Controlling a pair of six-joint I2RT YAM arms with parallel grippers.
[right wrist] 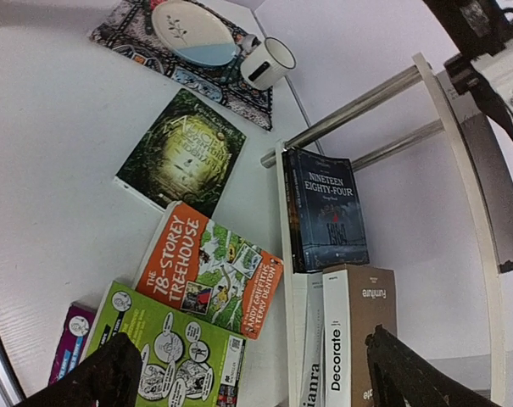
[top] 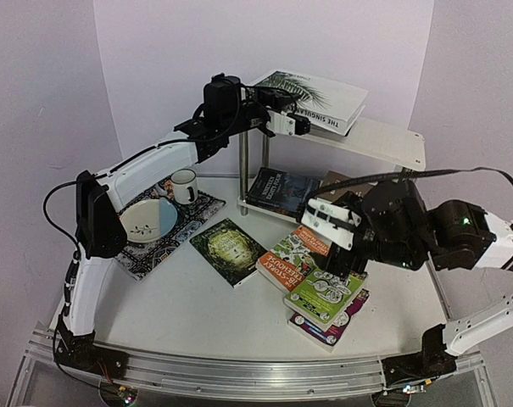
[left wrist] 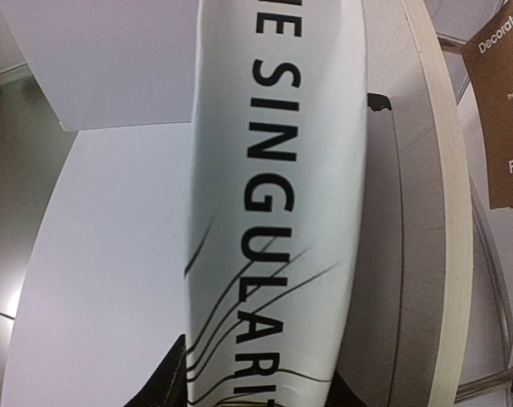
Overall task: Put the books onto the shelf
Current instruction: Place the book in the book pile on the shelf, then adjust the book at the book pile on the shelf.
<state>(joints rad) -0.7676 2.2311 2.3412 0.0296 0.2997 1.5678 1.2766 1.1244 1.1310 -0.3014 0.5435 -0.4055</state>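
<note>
Top external view: the white palm-leaf book [top: 324, 95] is seen lying flat on the top board of the shelf [top: 387, 142], near the board's left end. It is clamped at its spine by the left gripper [top: 294, 125], whose jaws are narrowed onto it; in the left wrist view the lettered spine fills the frame. The step in hand is judged to be the setting down of this book. It is best slid further along the board until it is fully carried. The jaws should be opened only once it rests level, and the arm drawn straight back so the cover is not dragged off. The right gripper [right wrist: 256, 373] is spread wide and holds nothing; it hangs over the lime green book [top: 328, 292], which is stacked on the magenta book [top: 320, 326] beside the orange book [top: 288, 254] on the table. For that pick an overhanging edge is probably best taken, so the book beneath is not shifted, and the right arm is best kept low, apart from the left.
</note>
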